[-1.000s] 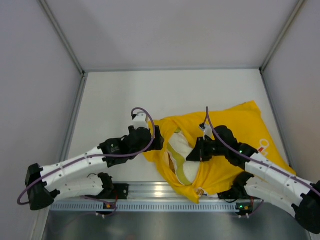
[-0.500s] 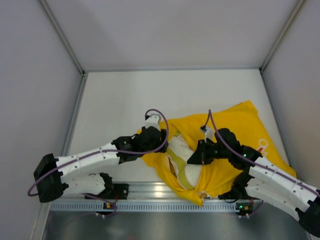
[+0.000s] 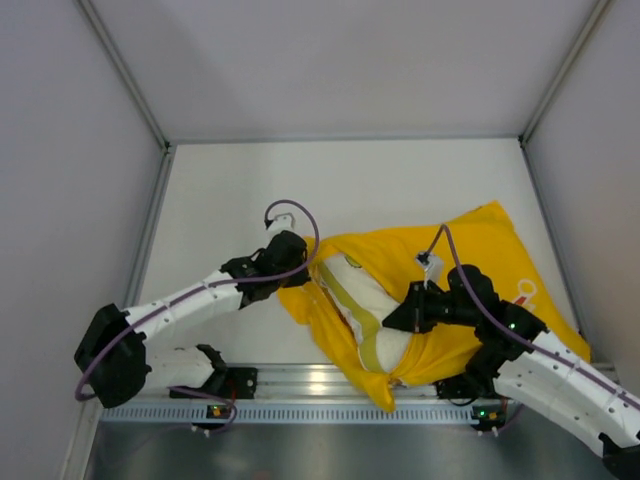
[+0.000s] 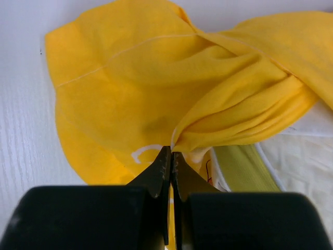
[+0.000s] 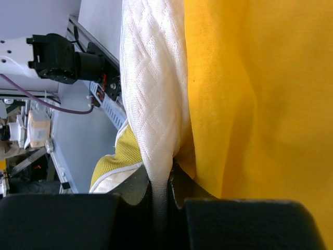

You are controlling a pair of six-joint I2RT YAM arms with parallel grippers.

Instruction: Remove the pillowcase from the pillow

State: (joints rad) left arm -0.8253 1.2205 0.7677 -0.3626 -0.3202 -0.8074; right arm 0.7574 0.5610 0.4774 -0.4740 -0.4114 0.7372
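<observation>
The yellow pillowcase [image 3: 480, 255] lies rumpled at centre right of the table. Its open end faces the left arm. The cream pillow [image 3: 368, 300] bulges out of that opening, with an olive-green band along its side. My left gripper [image 3: 302, 262] sits at the opening's left edge. In the left wrist view the left gripper [image 4: 170, 151] is shut on a gathered fold of the pillowcase [image 4: 130, 88]. My right gripper [image 3: 398, 318] is on the pillow's right side. In the right wrist view the right gripper [image 5: 160, 179] is shut on a pinch of quilted pillow [image 5: 151, 88], with pillowcase [image 5: 260, 104] beside it.
A ribbed aluminium rail [image 3: 300, 385] runs along the near table edge between the arm bases. Grey enclosure walls with metal frame posts [image 3: 150, 215] bound the white table [image 3: 340, 190] on the left, back and right. The pillowcase's far corner reaches close to the right wall.
The left gripper went from open to shut on the pillowcase edge and moved lower. More of the pillow now shows. The right gripper shifted slightly right, still gripping.
</observation>
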